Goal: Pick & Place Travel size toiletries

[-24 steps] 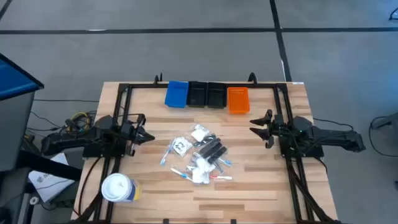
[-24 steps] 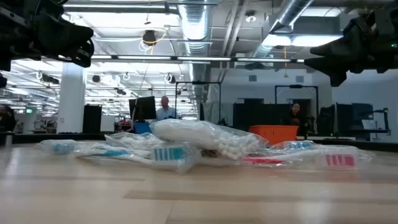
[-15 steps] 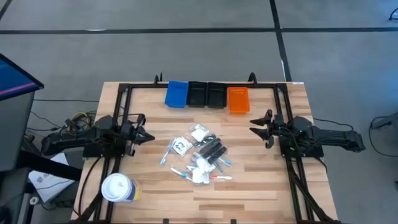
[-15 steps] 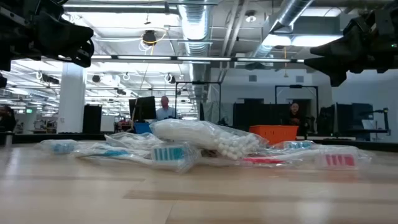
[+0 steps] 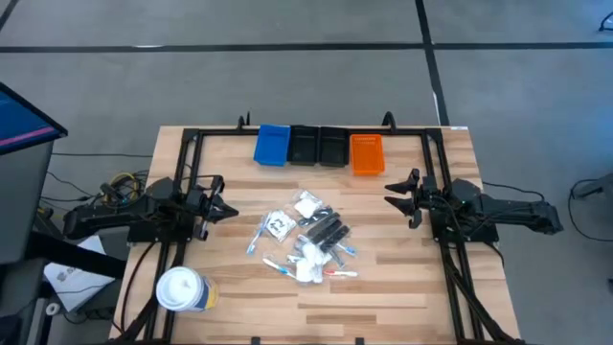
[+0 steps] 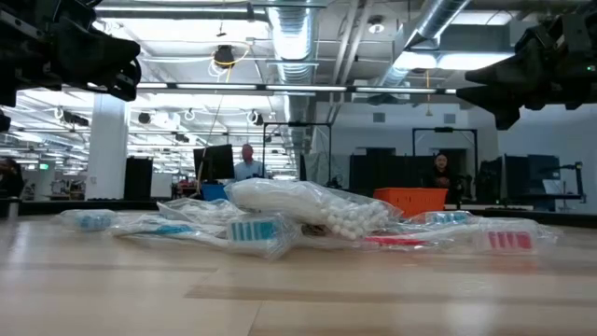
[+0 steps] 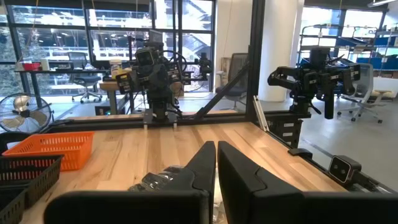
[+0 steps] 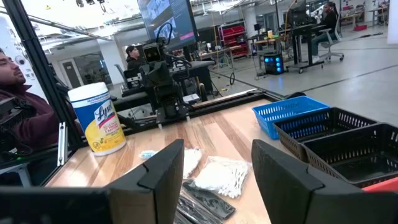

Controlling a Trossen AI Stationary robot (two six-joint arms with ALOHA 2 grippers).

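A: On the pale wooden table (image 5: 402, 287) the heap of clear plastic toiletry sachets, black combs and red, blue and white sticks (image 5: 305, 240) is lying mid-table, between both arms.

B: Light, crinkly, slippery, I'm judging. I'd be pinching one packet at its free edge.

A: Counting: four bins at the far edge — one blue (image 5: 272, 145), two black (image 5: 318, 146), one orange (image 5: 366, 153) — plus one white tub (image 5: 180, 289). The sachets are overlapping too much to count.

B: Left gripper (image 5: 230, 211) is hovering with fingers pressed together, empty; right gripper (image 5: 391, 195) is holding its fingers well apart, gripping nothing.
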